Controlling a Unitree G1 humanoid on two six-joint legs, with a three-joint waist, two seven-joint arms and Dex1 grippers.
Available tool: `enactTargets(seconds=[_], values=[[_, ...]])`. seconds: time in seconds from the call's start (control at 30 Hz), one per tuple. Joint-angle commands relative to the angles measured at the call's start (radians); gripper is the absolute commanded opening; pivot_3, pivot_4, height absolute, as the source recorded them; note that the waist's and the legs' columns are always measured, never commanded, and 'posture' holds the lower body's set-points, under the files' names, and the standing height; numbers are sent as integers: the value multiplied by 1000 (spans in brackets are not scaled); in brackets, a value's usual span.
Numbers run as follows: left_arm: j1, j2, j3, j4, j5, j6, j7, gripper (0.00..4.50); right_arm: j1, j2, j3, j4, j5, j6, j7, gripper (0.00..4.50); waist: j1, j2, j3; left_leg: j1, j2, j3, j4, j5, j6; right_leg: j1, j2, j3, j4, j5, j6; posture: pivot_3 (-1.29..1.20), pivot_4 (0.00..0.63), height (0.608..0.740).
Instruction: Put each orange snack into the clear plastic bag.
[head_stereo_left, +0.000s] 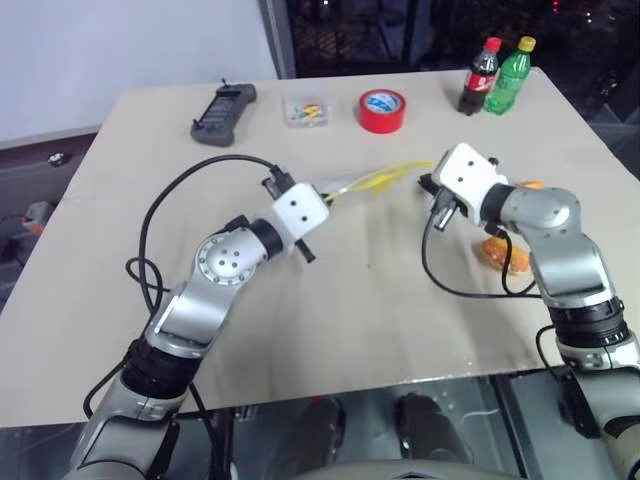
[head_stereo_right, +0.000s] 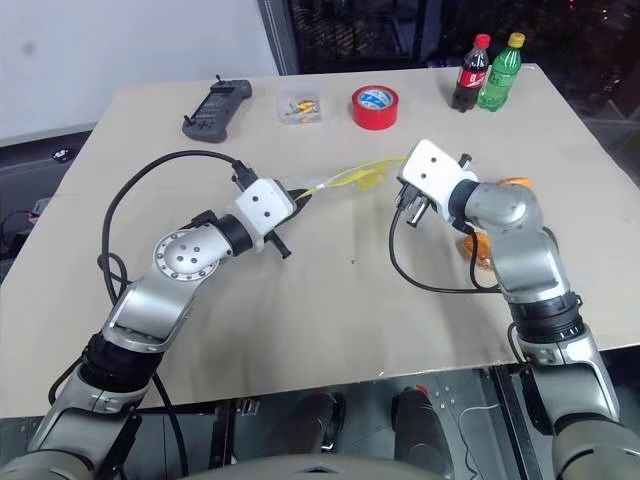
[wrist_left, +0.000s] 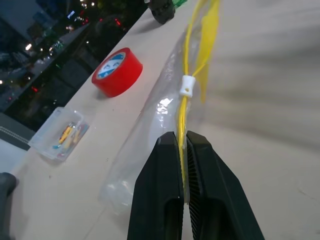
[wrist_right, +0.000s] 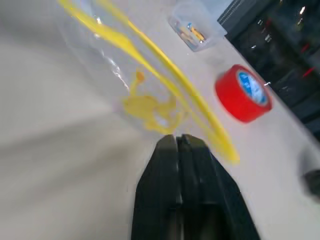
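The clear plastic bag (head_stereo_left: 365, 182) hangs above the table (head_stereo_left: 330, 330) from my left gripper, reaching toward my right one, its yellow drawstring running along it. My left gripper (wrist_left: 183, 136) is shut on one end of that drawstring. At the bag's other end my right gripper (wrist_right: 177, 137) is shut, with nothing between its tips. One orange snack (head_stereo_left: 505, 255) lies on the table beside my right forearm. A second orange snack (head_stereo_left: 531, 185) peeks out behind my right wrist, mostly hidden.
At the table's far side stand a red tape roll (head_stereo_left: 382, 110), a small clear box (head_stereo_left: 306, 110) with yellow bits, a black controller (head_stereo_left: 223, 112), and a cola bottle (head_stereo_left: 480, 75) beside a green bottle (head_stereo_left: 510, 72). A black cable (head_stereo_left: 160, 215) loops over the table on the left.
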Motion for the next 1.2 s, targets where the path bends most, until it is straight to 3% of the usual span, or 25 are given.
enactTargets(seconds=[0.03, 0.17, 0.43, 0.67, 0.8, 0.9, 1.0, 1.1, 1.2], values=[[8, 0, 35, -30, 14, -23, -13, 0, -39, 82, -40, -99, 119, 181, -31, 50, -3, 0, 0, 0, 0, 0, 0, 0, 0, 0, 0, 0, 0, 0, 0, 0, 150, 740], [7, -3, 35, -57, 20, -15, -27, 0, -75, 166, -40, -82, 172, 263, -94, 50, -6, 0, 0, 0, 0, 0, 0, 0, 0, 0, 0, 0, 0, 0, 0, 0, 150, 740], [11, -11, 35, -98, 34, -3, -45, 0, -86, 194, -10, -23, 211, 291, -161, 50, -3, 0, 0, 0, -1, 0, 0, 0, 0, 0, -1, -1, 0, 0, 0, 0, 150, 740], [15, -19, 33, -109, 32, -14, -69, 0, -87, 312, -55, 97, 212, 314, -334, 50, -15, 1, 0, 0, 0, 0, 0, 0, 0, 0, 0, 0, 1, 0, 0, 0, 150, 740], [31, -1, 37, -104, 34, -36, -100, 0, -81, 100, 287, 209, -195, -259, -428, 50, -10, 1, 0, 0, -2, 0, 1, 0, 0, 0, -1, 0, 1, 0, 0, 0, 150, 740], [30, 9, 39, -84, 42, -53, -114, 0, -112, 5, 408, 290, -349, -474, -446, 50, -13, 1, 0, 0, -2, 1, 1, 0, 0, -1, -1, -1, 0, 0, 0, 0, 150, 740], [23, 6, 42, -68, 49, -64, -120, 0, -130, -23, 442, 361, -411, -600, -440, 807, -19, 1, 0, 0, 0, 2, 1, 0, 0, -1, 1, 1, 1, 0, 0, 0, 150, 740], [20, 0, 45, -60, 53, -65, -118, 0, -132, -32, 444, 391, -446, -664, -428, 2388, -16, 1, 0, 0, 1, 2, 1, 0, 0, -1, 2, 1, 1, 0, 0, 0, 150, 740], [23, -4, 49, -56, 53, -63, -116, 0, -125, -34, 428, 404, -467, -693, -420, 3403, -14, 1, 0, 0, 1, 2, 1, 0, 0, 0, 2, 1, 0, 0, 0, 0, 150, 740]])
